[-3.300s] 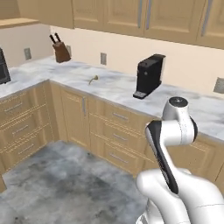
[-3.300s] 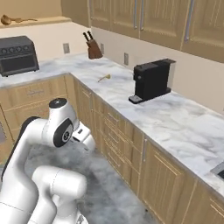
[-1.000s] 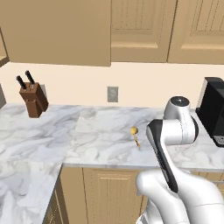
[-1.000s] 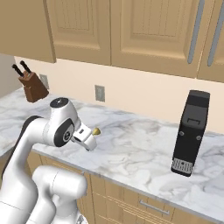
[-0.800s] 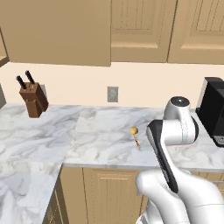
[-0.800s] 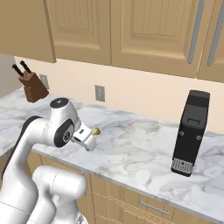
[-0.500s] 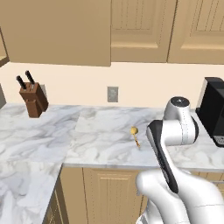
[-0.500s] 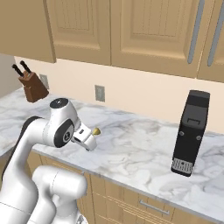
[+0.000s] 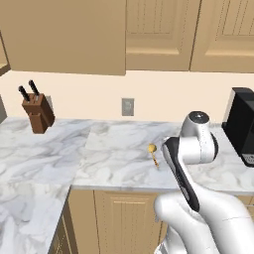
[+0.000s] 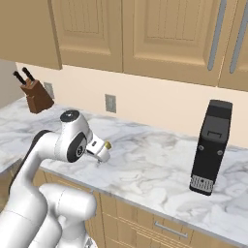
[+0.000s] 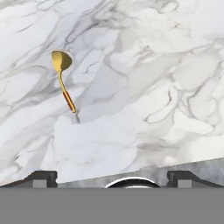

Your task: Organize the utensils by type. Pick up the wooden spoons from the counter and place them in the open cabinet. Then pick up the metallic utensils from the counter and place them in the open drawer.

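Note:
A small gold-yellow utensil (image 11: 62, 79) with a thin reddish stem lies alone on the white marble counter (image 11: 153, 65). In the hand view it sits up and to the left of my gripper (image 11: 113, 178). The two dark fingertips (image 11: 42, 177) stand far apart with nothing between them, so the gripper is open and hangs above the counter's front part. The left base view has the utensil (image 9: 154, 154) just left of my arm. From the right base camera, its gold bowl (image 10: 107, 144) peeks out beside my hand (image 10: 99, 150). The wooden spoon, the silver spoon and the open drawer are out of view.
A brown knife block (image 9: 37, 111) stands at the back left of the counter (image 9: 114, 158). A black coffee machine (image 10: 210, 145) stands to the right. There is a wall outlet (image 9: 127, 106) behind the utensil, closed tan cabinets above, and shut base cabinets below.
Since the oldest frames the base has driven up to this stretch of counter, so the whole picture changed. Over the last second only my arm has moved slightly.

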Robot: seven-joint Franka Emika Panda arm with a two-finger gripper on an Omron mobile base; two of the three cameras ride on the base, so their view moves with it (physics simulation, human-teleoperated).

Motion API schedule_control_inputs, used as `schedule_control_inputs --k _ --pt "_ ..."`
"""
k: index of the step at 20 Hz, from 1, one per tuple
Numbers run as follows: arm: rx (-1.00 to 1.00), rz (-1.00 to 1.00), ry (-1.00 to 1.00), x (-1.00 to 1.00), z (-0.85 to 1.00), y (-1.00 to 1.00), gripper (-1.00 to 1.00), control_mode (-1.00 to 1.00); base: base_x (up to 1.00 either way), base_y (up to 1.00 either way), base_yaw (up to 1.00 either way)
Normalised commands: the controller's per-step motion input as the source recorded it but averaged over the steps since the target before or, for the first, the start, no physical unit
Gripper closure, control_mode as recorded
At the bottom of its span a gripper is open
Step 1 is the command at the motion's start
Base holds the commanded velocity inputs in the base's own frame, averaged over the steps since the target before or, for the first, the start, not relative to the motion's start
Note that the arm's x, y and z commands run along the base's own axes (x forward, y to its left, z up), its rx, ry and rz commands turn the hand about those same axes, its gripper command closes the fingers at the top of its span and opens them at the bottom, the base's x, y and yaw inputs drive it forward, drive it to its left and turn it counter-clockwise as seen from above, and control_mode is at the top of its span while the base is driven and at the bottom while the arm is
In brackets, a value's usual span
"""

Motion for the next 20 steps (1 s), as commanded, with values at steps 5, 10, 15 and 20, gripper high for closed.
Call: schedule_control_inputs --k 5,10,15,20 --pt "0.0 0.13 0.02 0.77 -0.17 0.31 -1.0 -1.0 0.0 0.0 0.0" --pt "0.0 0.17 0.12 0.7 -0.16 0.34 -1.0 -1.0 0.0 0.0 0.0" --pt "-0.02 0.11 0.07 0.6 -0.15 0.08 -1.0 -1.0 0.0 0.0 0.0" --pt "-0.07 0.0 0.01 0.3 -0.22 0.0 -1.0 -1.0 0.0 0.0 0.0"
